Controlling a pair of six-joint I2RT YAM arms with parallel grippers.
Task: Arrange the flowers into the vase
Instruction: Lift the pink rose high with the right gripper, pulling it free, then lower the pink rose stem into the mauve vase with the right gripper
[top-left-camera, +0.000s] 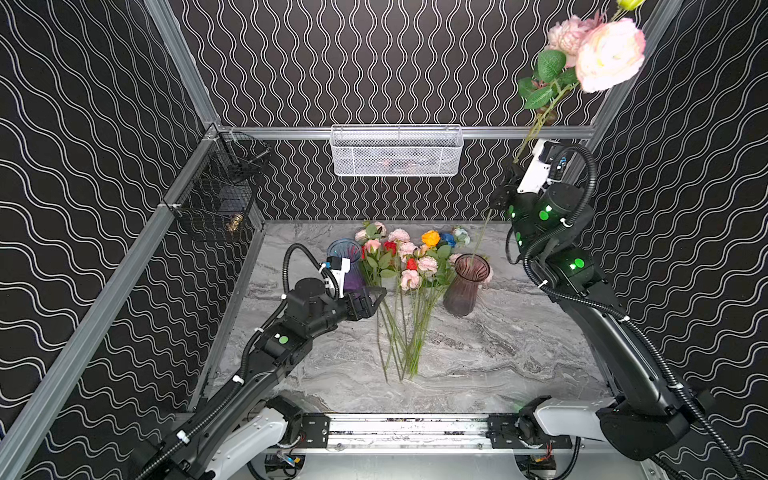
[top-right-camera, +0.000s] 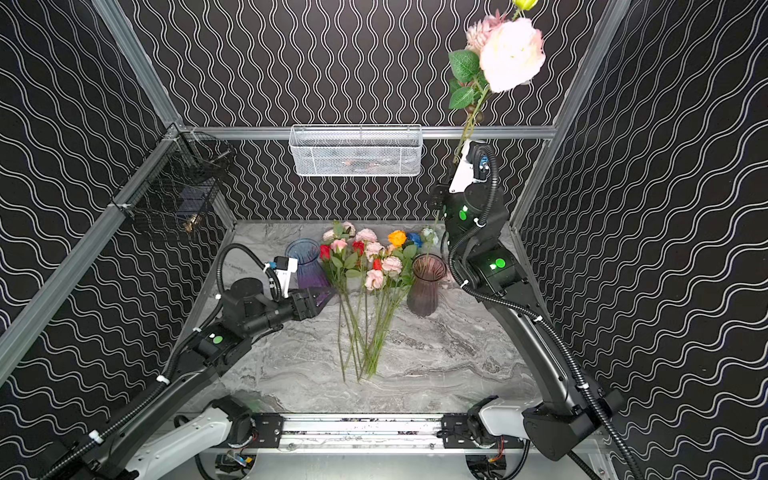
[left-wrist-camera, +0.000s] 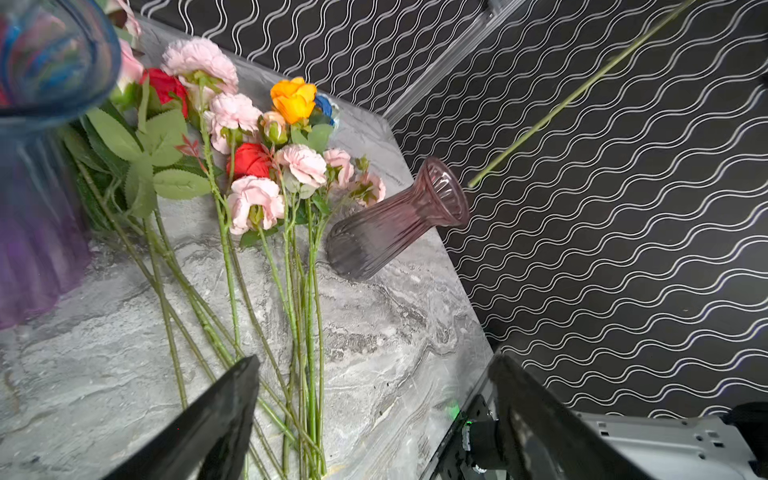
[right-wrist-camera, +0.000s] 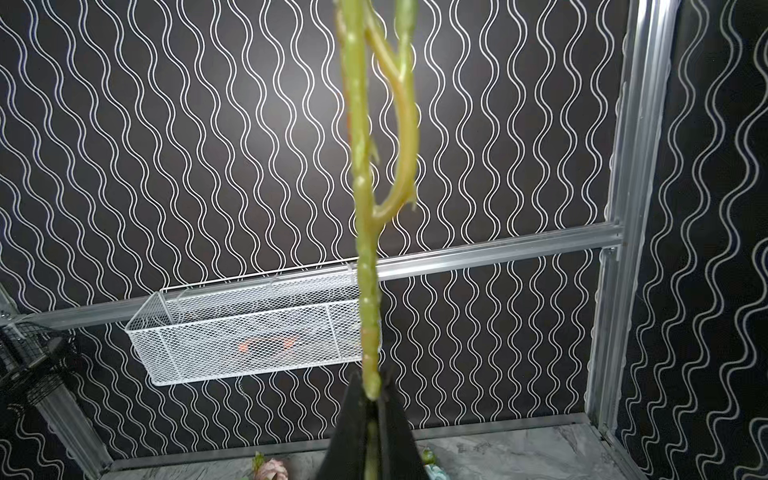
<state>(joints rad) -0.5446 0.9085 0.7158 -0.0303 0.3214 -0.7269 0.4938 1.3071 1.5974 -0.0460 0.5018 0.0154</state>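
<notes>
Pale pink peony (top-left-camera: 610, 54), pinched by my right tool (right-wrist-camera: 372, 395), points its stem (left-wrist-camera: 582, 90) at the ribbed pink glass vase (top-left-camera: 465, 286); left tool (top-left-camera: 374, 300) wide open, empty.

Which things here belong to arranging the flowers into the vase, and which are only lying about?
For the job: pink peony held by the right gripper; loose flowers on the table; pink vase.
Just around: blue-purple vase; white mesh basket; black wire basket.
</notes>
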